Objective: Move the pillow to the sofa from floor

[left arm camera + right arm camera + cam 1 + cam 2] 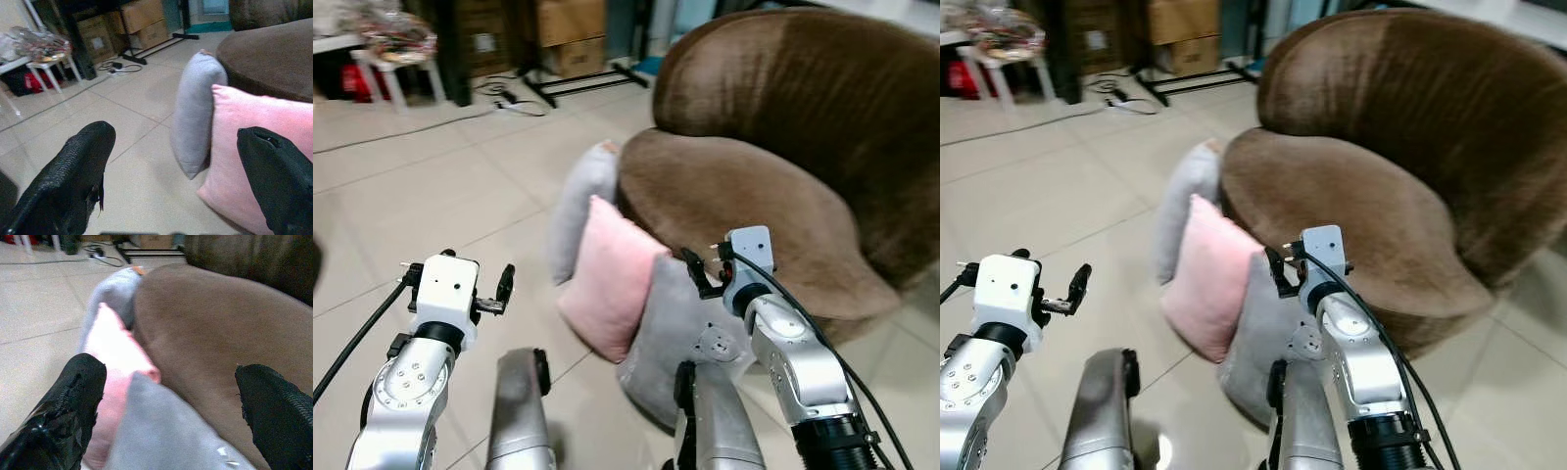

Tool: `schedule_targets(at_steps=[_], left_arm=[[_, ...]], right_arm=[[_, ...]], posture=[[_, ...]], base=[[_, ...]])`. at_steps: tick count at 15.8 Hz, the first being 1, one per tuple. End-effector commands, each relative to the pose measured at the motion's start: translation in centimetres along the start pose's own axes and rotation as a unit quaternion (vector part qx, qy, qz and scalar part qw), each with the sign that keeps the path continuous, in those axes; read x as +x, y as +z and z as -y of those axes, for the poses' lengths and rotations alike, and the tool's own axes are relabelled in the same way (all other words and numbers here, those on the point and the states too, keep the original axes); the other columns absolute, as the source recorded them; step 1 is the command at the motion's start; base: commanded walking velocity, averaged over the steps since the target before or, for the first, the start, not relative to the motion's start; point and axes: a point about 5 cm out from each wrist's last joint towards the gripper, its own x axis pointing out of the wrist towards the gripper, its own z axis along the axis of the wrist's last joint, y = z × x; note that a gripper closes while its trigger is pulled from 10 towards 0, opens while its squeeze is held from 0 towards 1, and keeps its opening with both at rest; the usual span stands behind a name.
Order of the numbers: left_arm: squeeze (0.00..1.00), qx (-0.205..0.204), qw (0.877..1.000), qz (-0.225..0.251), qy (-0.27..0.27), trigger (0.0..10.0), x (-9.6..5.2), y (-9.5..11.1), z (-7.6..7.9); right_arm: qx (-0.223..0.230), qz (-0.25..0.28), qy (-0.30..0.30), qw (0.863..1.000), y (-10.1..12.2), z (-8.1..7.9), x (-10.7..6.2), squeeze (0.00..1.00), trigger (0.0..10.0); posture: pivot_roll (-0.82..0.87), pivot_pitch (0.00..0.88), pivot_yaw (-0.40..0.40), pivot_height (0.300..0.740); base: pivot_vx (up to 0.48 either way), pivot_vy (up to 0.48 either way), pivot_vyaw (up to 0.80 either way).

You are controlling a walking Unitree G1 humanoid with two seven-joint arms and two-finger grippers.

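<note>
The pink pillow (607, 279) stands on the floor (440, 196), wedged between two grey pillows (579, 206) against the brown sofa (744, 196). Both the right gripper (702, 269) and left gripper (480, 289) hover with fingers apart, empty. A grab could catch a grey neighbour instead, or topple the row.

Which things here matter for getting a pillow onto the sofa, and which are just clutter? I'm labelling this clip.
Job:
pink pillow
two grey pillows
brown sofa
left gripper, open
right gripper, open

Lying about:
cardboard boxes
white stool
cables on the floor
</note>
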Motion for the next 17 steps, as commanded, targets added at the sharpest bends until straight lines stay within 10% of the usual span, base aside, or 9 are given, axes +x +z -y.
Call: schedule_targets(at_steps=[1, 10, 11, 17], left_arm=[[0.0, -0.003, 1.0, 0.004, -0.005, 10.0, 0.2, 0.4, 0.1], [0.0, 0.054, 0.98, 0.036, -0.189, 10.0, 0.4, 1.5, 2.4], [0.0, 0.051, 0.976, 0.04, -0.208, 10.0, 0.3, 1.8, 2.5], [0.0, 0.059, 0.964, 0.041, -0.254, 10.0, -1.3, 2.2, 2.4]], right_arm=[[-0.006, -0.008, -0.013, 1.0, 0.1, 0.7, 0.2, 1.0, 10.0], [-0.055, -0.1, 0.011, 0.993, -2.1, 2.4, 3.4, 1.0, 10.0], [-0.08, -0.121, 0.022, 0.989, -2.5, 2.7, 4.1, 0.1, 10.0], [-0.095, -0.157, 0.026, 0.983, -3.3, 2.8, 5.5, 0.0, 10.0]], posture=[[0.02, 0.0, -0.086, 0.495], [0.02, 0.0, -0.054, 0.495], [0.03, 0.0, -0.046, 0.495], [0.06, 0.097, -0.039, 0.495]], base=[[0.0, 0.0, 0.0], [0.0, 0.0, 0.0], [0.0, 0.0, 0.0], [0.0, 0.0, 0.0]])
